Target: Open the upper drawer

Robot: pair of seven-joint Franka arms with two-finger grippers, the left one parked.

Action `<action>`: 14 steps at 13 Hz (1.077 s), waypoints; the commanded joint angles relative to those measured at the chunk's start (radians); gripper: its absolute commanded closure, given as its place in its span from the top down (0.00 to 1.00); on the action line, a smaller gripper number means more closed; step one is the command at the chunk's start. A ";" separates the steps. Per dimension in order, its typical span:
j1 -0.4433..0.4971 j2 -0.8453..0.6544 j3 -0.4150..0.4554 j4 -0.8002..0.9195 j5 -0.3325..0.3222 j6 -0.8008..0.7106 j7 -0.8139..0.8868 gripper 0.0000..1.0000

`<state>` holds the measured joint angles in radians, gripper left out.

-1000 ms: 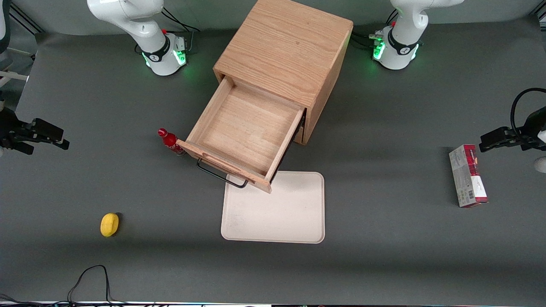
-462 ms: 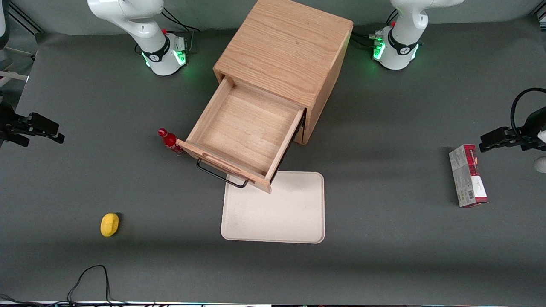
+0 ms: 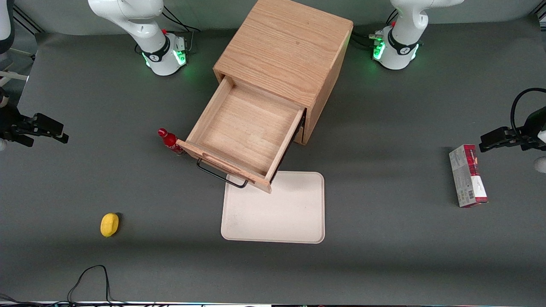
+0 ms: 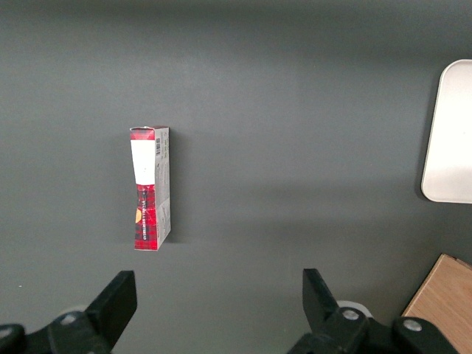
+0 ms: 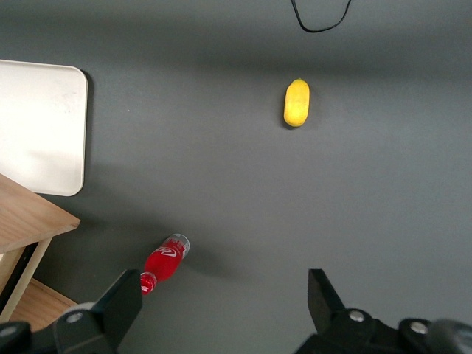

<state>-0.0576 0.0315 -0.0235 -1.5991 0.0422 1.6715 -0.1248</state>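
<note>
The upper drawer (image 3: 247,134) of the oak cube cabinet (image 3: 286,47) stands pulled far out and is empty inside. Its thin black wire handle (image 3: 222,174) hangs on the drawer front, over the edge of the white tray. The lower drawer is hidden beneath it. My right gripper (image 3: 53,132) is open and empty, high above the table at the working arm's end, far from the drawer. In the right wrist view the gripper (image 5: 225,306) hangs open over bare mat, and a corner of the drawer (image 5: 33,217) shows.
A red bottle (image 3: 169,140) stands beside the drawer front; it also shows in the right wrist view (image 5: 166,259). A yellow lemon (image 3: 109,224) lies nearer the front camera. A white tray (image 3: 275,209) lies in front of the drawer. A red and grey box (image 3: 467,175) lies toward the parked arm's end.
My right gripper has shifted slightly at the working arm's end of the table, staying open and empty. The drawer has not moved.
</note>
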 commanded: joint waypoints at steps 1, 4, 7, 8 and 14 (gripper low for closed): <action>-0.010 -0.010 0.022 -0.013 -0.025 0.011 0.030 1.00; -0.008 -0.010 0.020 -0.013 -0.044 0.010 0.031 1.00; -0.008 -0.010 0.019 -0.013 -0.044 -0.010 0.054 1.00; -0.008 -0.010 0.017 -0.013 -0.044 -0.010 0.054 1.00; -0.008 -0.010 0.019 -0.012 -0.064 -0.039 0.050 1.00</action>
